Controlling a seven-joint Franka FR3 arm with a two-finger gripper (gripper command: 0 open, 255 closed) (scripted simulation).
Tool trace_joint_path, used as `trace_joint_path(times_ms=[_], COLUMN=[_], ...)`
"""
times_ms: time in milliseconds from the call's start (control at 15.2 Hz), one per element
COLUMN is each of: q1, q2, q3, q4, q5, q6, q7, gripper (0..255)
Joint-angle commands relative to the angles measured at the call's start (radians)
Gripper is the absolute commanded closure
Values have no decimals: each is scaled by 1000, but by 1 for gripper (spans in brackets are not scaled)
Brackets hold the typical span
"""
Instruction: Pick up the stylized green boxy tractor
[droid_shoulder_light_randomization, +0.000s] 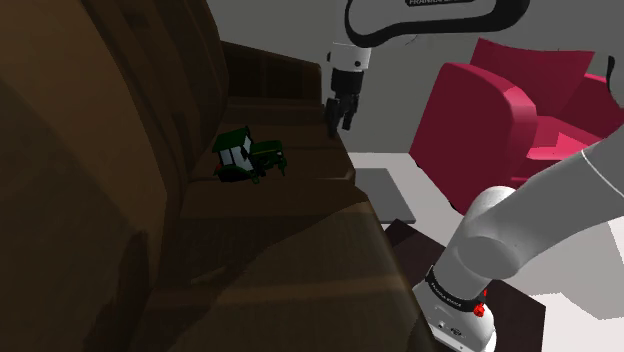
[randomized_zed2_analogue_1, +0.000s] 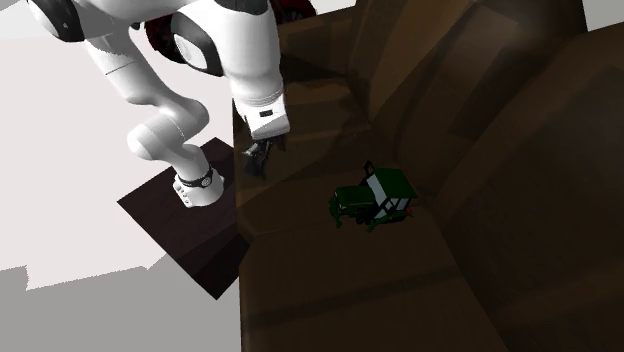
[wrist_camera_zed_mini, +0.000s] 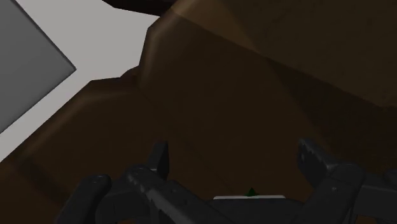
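Brown sofa (droid_shoulder_light_randomization: 100, 200) w/ green tractor (droid_shoulder_light_randomization: 245, 157) on seat, red armchair (droid_shoulder_light_randomization: 500, 110) nr, hand (droid_shoulder_light_randomization: 338, 128) spread apart.

A dark brown sofa (droid_shoulder_light_randomization: 150, 200) fills the room's near side, a crimson armchair (droid_shoulder_light_randomization: 510, 110) stands on pale floor (droid_shoulder_light_randomization: 580, 290).

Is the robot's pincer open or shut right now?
Open. The pincer shows its two black fingers standing apart, holding nothing, above the brown sofa.
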Motion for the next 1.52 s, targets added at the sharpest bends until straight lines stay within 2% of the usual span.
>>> trace_joint_path(times_ms=[0,792,1320,1452], q1=[13,80,82,82], q2=[67,476,501,501], q3=[6,61,63,63], q4=[38,360,286,286], q5=[-7,-65,-68,-68], q6=[39,182,282,282], q7=[-36,-216,-219,-219], gripper=[0,0,0,0])
